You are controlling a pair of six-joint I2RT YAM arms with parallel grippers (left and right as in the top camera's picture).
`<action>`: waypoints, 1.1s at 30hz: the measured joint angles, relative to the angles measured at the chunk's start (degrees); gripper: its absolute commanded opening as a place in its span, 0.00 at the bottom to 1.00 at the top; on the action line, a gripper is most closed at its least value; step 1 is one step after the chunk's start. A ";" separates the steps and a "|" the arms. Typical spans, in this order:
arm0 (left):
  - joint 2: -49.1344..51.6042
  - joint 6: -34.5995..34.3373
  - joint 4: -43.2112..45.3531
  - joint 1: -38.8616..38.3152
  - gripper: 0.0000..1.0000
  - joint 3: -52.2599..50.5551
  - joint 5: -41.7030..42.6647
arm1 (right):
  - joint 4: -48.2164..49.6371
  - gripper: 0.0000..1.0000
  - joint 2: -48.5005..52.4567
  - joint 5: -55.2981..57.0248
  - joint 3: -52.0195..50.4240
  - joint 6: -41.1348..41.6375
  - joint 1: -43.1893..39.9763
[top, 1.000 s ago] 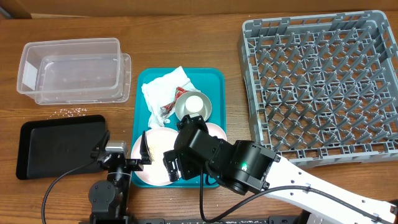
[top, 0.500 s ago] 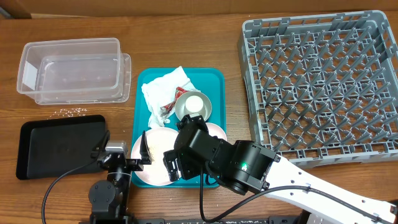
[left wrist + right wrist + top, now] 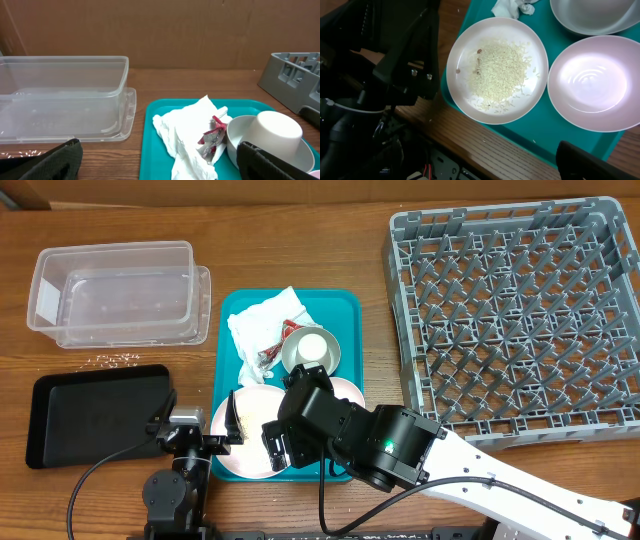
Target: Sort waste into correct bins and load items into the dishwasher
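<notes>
A: So, biggest first: the dish rack (image 3: 515, 315) stands bare on the right of the counter (image 3: 300, 240), and the teal tray (image 3: 345, 305) in the middle carries all the dishes.

B: And the clear tub (image 3: 115, 292) and black tray (image 3: 95, 415) on the left look empty, so the sorting seems hardly started.

A: The right claw (image 3: 277, 442) hovers over the pink plate (image 3: 497, 70), which sits at the teal tray's near left corner. Only one fingertip (image 3: 592, 162) shows, but that claw is spread wide. The left claw (image 3: 157, 152) is spread wide, holding nothing.

B: Probably the plate is the step in hand. Its rice (image 3: 502, 67) lies in a loose heap, so the next move calls for a grip on the rim and a level lift towards a bin.
</notes>
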 measured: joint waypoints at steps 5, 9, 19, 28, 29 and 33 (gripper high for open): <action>0.00 0.00 -0.02 0.00 1.00 0.00 0.00 | -0.20 1.00 0.33 0.02 0.00 -0.02 0.00; 0.00 0.00 0.00 0.00 1.00 0.00 0.00 | -0.26 1.00 1.44 0.02 0.00 0.02 0.00; 0.00 0.00 0.00 0.00 1.00 0.00 0.00 | 2.05 1.00 1.66 -1.07 0.00 0.07 0.02; 0.00 0.00 0.00 0.00 1.00 0.00 0.00 | 2.27 0.93 1.66 -4.07 0.00 0.24 0.02; 0.00 0.00 0.00 0.00 1.00 0.00 0.00 | 1.31 0.93 1.66 -3.85 0.00 0.26 0.02; 0.00 0.00 0.00 0.00 1.00 0.00 0.00 | -3.41 0.93 1.70 -0.28 0.02 1.79 0.02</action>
